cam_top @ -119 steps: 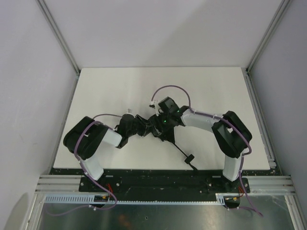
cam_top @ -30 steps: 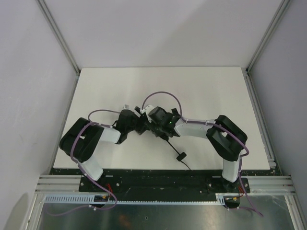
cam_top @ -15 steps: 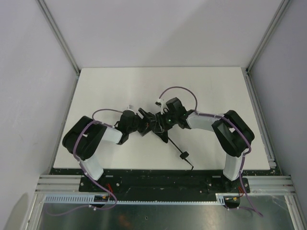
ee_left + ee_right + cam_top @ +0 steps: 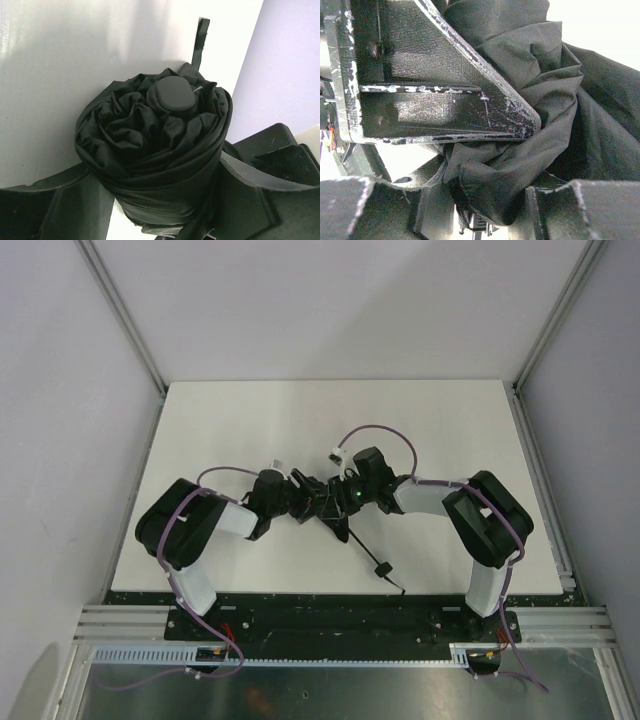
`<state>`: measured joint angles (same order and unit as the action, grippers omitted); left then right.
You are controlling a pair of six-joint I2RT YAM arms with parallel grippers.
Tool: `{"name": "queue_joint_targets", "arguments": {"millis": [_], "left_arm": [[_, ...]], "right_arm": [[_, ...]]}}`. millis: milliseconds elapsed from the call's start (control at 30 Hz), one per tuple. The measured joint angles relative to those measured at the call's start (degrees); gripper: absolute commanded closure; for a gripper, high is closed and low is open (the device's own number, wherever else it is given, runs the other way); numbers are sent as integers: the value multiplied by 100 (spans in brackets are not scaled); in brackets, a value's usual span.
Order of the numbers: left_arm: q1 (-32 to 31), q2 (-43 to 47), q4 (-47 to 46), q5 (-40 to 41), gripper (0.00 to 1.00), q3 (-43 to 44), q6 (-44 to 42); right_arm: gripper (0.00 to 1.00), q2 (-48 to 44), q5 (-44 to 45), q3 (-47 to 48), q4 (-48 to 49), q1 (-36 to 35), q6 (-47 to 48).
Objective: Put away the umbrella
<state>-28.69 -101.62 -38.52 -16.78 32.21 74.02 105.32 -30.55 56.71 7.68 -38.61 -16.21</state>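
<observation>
The black umbrella [image 4: 318, 506] lies at the table's middle, its canopy rolled into a tight bundle between my two grippers. Its thin shaft [image 4: 362, 545] runs toward the near right and ends in the small handle [image 4: 384, 569]. My left gripper [image 4: 298, 498] is closing on the canopy. In the left wrist view the roll [image 4: 150, 145] with its round end cap [image 4: 172, 94] fills the space between the fingers [image 4: 245, 197]. My right gripper [image 4: 336, 500] is shut on loose canopy fabric [image 4: 490, 190]. The left gripper's scratched finger [image 4: 435, 75] sits close above that fabric.
The white table [image 4: 250, 420] has its near edge just beyond the handle, with the black base rail [image 4: 320, 615] below it. Grey walls and metal posts [image 4: 120, 310] enclose the table. A black strap [image 4: 201, 35] sticks out behind the roll.
Over the last second the right gripper has turned a little at the bundle, and the shaft and handle have swung slightly. The right gripper holds the umbrella, and the left is closing on it.
</observation>
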Motion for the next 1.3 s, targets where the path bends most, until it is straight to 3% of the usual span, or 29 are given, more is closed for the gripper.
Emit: {"name": "queue_joint_targets", "arguments": {"millis": [100, 367, 467, 567, 667, 800, 967, 1100, 1200, 1300], "left_arm": [[-17, 2, 20, -7, 29, 0, 4], [-85, 0, 11, -42, 70, -55, 81], [-133, -2, -4, -24, 80, -101, 118], [-146, -2, -57, -7, 88, -133, 122], [-166, 0, -125, 11, 92, -173, 142], [-199, 2, -168, 83, 99, -212, 173], [-210, 15, -232, 131, 100, -284, 358], [-210, 31, -223, 144, 100, -323, 564], [-210, 55, -146, 153, 100, -321, 667], [-210, 125, 9, 160, 100, -321, 715]], "right_arm": [[100, 0, -92, -48, 70, 22, -39], [99, 0, -341, -131, 52, 33, -136], [82, 0, -356, -153, -70, 31, -133], [58, -31, -225, -153, -133, -7, -107], [28, -164, 203, -153, -315, -166, -57], [14, -525, 1268, -125, -697, -688, 210], [12, -621, 3080, 31, -1191, -1456, 702], [16, -507, 4527, 188, -1423, -2020, 1117], [26, -229, 5484, 306, -1403, -2343, 1464], [43, 42, 6229, 367, -1252, -2553, 1768]]}}
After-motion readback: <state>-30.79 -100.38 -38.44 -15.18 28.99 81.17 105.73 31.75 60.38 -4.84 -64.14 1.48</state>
